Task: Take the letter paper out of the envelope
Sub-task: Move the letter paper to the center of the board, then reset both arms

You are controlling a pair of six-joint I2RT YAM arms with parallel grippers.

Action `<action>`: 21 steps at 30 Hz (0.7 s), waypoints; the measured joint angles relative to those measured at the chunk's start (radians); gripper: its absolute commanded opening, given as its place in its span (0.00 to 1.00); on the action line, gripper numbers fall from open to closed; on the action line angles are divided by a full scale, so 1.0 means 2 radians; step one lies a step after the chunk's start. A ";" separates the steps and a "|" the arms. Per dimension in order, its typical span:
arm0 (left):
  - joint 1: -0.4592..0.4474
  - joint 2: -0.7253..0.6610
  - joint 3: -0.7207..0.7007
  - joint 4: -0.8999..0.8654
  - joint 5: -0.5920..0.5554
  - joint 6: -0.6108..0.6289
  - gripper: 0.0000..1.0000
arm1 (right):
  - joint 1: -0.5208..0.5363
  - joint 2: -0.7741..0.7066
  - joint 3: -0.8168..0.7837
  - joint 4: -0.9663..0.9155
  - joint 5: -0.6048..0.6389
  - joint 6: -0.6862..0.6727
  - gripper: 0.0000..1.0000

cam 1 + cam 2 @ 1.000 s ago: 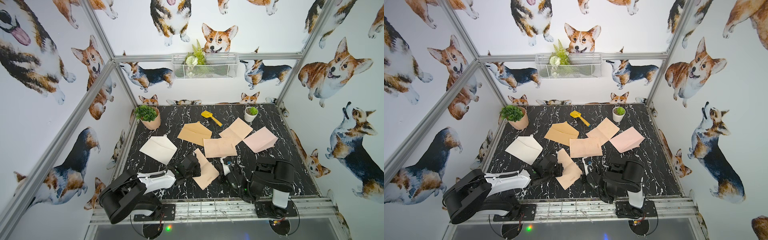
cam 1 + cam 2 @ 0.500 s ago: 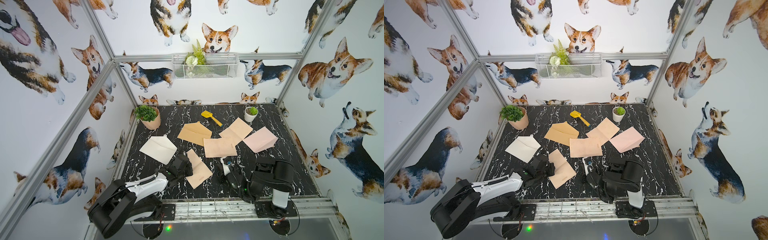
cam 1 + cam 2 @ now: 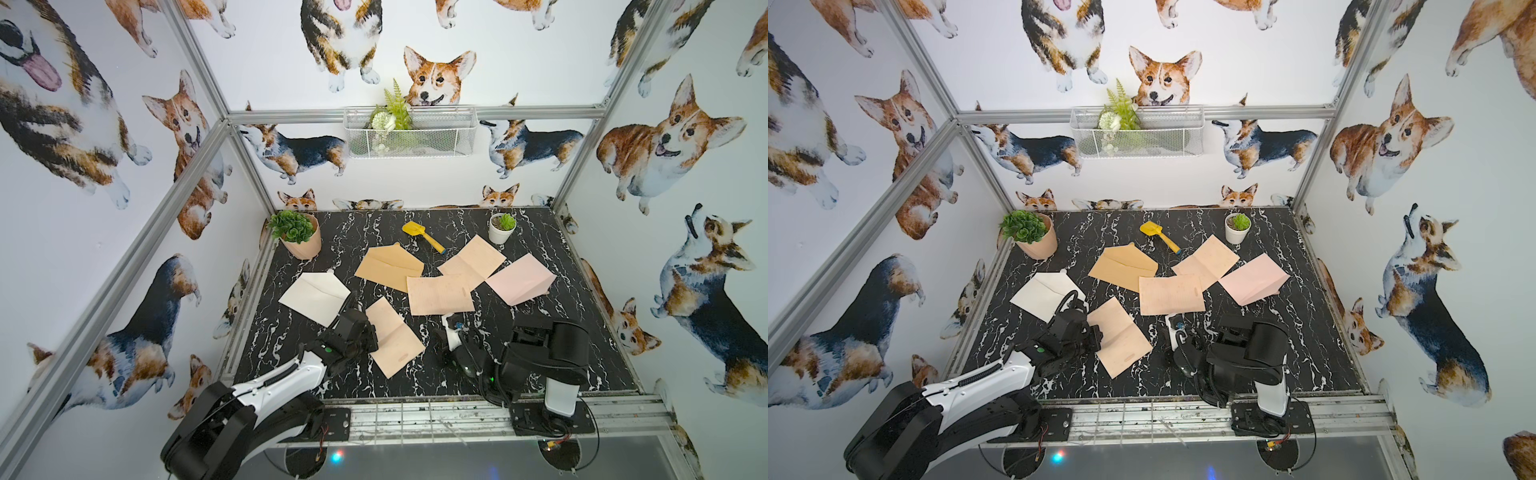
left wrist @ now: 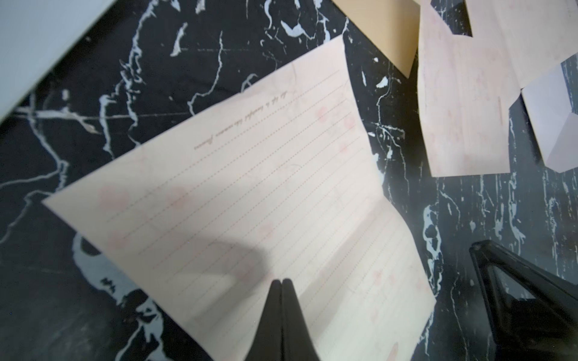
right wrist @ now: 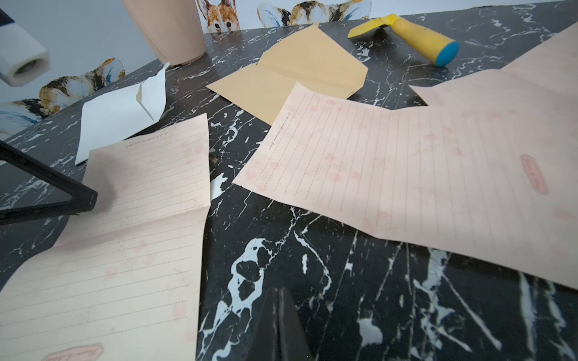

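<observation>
Letter paper point(image 3: 395, 338) lies creased and unfolded on the black marble table point(image 3: 270, 332), lower centre in a top view, outside every envelope; left gripper point(image 4: 282, 283) sits over its left edge with tips pressed together; right gripper point(image 5: 278, 290), likewise closed, is over bare table; white envelope point(image 3: 316, 297) lies just beyond, to the sheet's upper left

table point(image 3: 282, 332): is showing black marble, white veins
paper point(image 4: 250, 203): is showing pale pink, dotted lines, faint pink blossoms
left envelope point(image 3: 316, 297): is showing white
mid envelope point(image 3: 388, 266): is showing tan
right envelope point(image 3: 519, 278): is showing light pink
shovel point(image 3: 424, 239): is showing yellow, blue handle end
big pot point(image 3: 305, 249): is showing peach
walls point(image 3: 270, 62): are showing white with corgi print
</observation>
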 measured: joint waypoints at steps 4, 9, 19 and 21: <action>0.009 -0.023 0.025 -0.020 0.004 0.012 0.05 | -0.031 -0.079 -0.010 -0.023 -0.035 -0.010 0.00; 0.039 -0.037 0.074 -0.030 0.001 0.058 0.08 | -0.135 -0.281 0.104 -0.295 -0.110 0.014 0.00; 0.179 0.055 0.153 -0.013 0.031 0.124 0.28 | -0.381 -0.574 0.180 -0.653 -0.097 -0.096 0.04; 0.199 0.071 0.168 -0.007 0.034 0.137 0.37 | -0.439 -0.592 0.184 -0.680 -0.118 -0.104 0.10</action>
